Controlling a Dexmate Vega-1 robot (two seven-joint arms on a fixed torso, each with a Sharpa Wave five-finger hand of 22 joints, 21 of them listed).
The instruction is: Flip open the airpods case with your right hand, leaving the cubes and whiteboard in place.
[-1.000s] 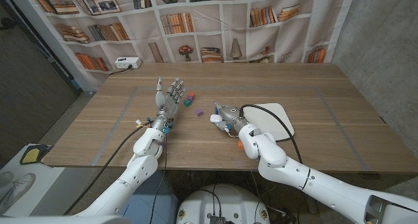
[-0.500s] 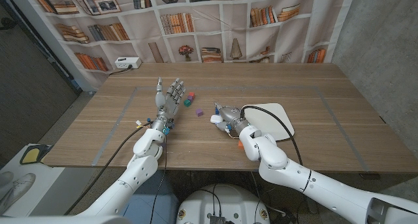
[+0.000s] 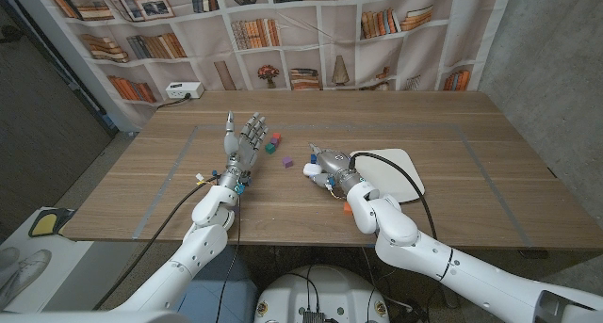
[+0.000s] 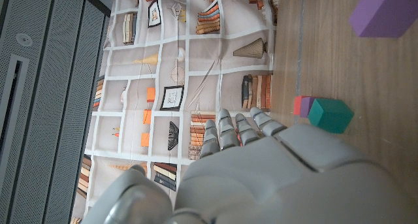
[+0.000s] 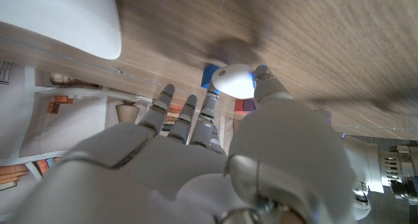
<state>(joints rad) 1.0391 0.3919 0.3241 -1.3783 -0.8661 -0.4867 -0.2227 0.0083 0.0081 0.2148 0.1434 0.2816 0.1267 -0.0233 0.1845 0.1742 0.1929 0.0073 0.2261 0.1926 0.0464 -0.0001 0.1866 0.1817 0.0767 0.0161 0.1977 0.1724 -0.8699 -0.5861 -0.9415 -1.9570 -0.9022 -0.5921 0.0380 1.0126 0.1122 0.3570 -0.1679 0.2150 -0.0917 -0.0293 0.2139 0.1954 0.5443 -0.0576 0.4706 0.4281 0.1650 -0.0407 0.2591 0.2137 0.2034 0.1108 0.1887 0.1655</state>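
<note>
White plastic meets metal near the middle of the wooden table (image 3: 452, 186), where the robot's right hand (image 3: 330, 165) has its thumb against the small airpods case (image 3: 311, 170); the wrist view shows the case (image 5: 235, 80) at the thumb tip with the other fingers spread beyond it, though whether the lid has lifted cannot be told. Just right of that hand lies the whiteboard (image 3: 396, 168), partly under the arm's black cable. Left of it the left hand (image 3: 245, 139) stands upright, fingers apart, holding nothing. Slightly farther off sit the cubes (image 3: 275, 142), purple, green and red, near the left hand. Judged from here, the flip wants steady pressure at the lid seam while the body stays pinned, with the wrist kept clear of the whiteboard and cubes.
</note>
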